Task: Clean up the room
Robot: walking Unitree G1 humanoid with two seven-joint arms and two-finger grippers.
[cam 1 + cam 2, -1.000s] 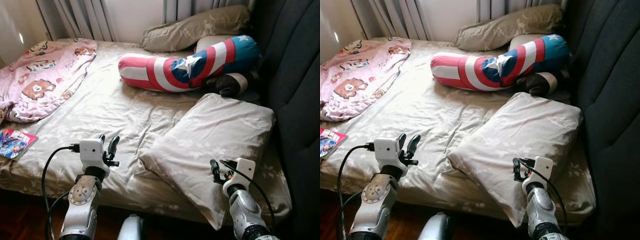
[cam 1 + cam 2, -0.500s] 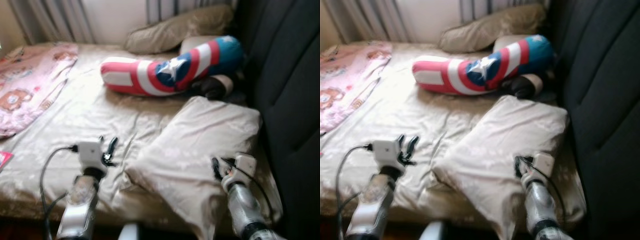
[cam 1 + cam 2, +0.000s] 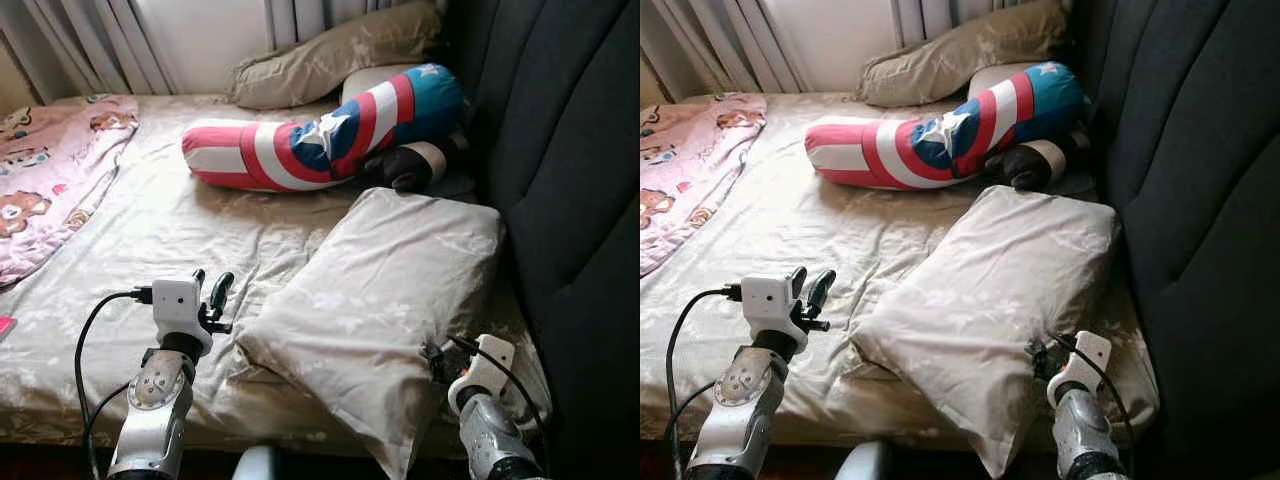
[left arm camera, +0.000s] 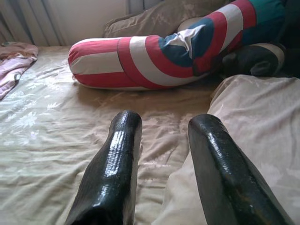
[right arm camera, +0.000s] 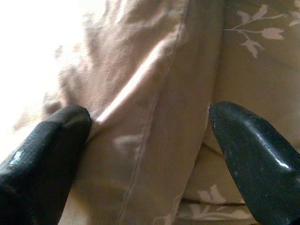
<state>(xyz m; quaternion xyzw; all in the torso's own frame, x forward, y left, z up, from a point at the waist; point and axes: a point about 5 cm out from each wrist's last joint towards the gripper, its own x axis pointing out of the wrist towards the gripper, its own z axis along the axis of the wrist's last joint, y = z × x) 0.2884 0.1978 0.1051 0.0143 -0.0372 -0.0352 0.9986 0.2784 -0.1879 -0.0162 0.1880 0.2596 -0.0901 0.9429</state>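
Both right gripper (image 5: 150,136) fingers spread apart astride the pillow (image 3: 385,290) edge; left gripper (image 3: 208,292) fingers parted beside it.

Matt cloth pillow (image 3: 385,290); glossy blk plastic fingers (image 4: 112,173).

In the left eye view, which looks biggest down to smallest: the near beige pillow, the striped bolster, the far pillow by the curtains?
1. Near beige pillow, though it lies closest to the camera.
2. Striped bolster.
3. Far pillow, farthest away, so its true size is unsure.
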